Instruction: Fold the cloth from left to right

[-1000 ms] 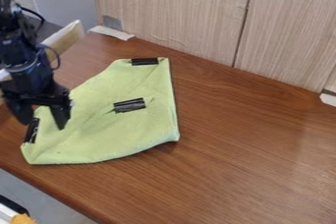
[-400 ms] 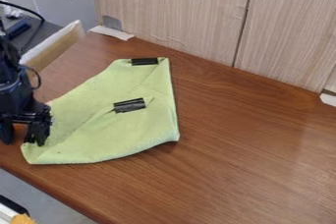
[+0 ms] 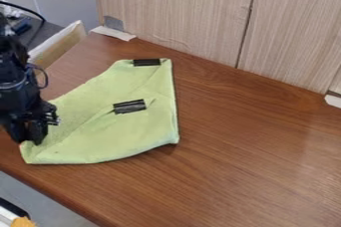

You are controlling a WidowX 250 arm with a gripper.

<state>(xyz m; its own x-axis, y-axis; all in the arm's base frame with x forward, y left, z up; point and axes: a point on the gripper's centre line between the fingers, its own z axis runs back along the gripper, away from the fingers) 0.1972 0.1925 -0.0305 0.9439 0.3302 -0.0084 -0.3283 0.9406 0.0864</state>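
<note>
The cloth [image 3: 120, 136] is grasped at its left edge by the pincer [image 3: 30, 140]; it is laid on the counter [image 3: 259, 161], with black tape [image 3: 129, 106] stuck on it.

The camera view looks down at a slant from above the brown wooden bench [image 3: 253, 146], facing the wood-grain panels [image 3: 180, 12] behind it. It sits fairly near: the green cloth [image 3: 113, 136] spreads broadly left of centre, and the bench runs out past the right and bottom edges.
</note>
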